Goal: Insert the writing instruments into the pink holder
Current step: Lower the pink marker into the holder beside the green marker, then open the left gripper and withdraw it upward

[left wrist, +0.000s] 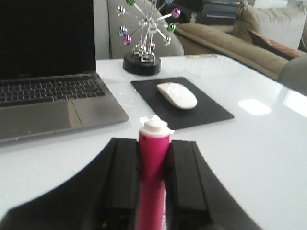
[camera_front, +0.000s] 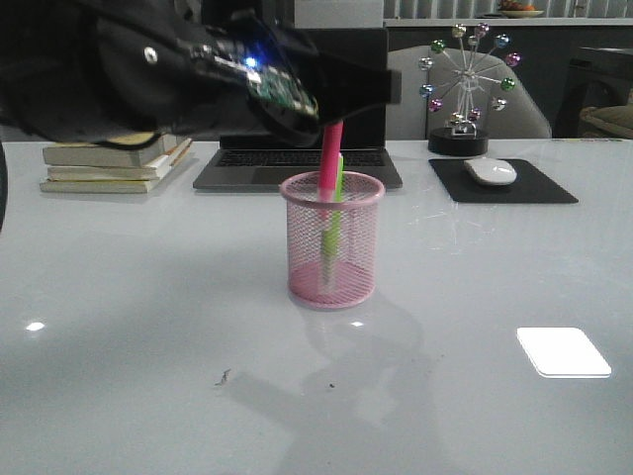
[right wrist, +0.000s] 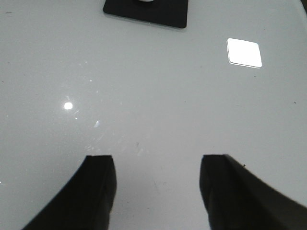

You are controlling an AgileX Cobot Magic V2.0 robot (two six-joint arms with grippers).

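My left pincer (camera_front: pixel 326 117) is matte black, with a green circuit board and blue light behind it; my right pincer (right wrist: pixel 158 191) has broad black fingers.

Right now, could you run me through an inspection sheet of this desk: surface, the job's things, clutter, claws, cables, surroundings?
Surface: glossy white table, light glare, a few small specks.
Job's things: pink cup upright mid-table; green marker inside it; pink marker gripped, its lower end down in the cup.
Clutter: laptop, books, mouse on black pad, ferris-wheel ornament.
Claws: left claw shut on the pink marker above the cup; right claw open over bare table.
Cables: nothing seen.
Surroundings: sofa behind the table.
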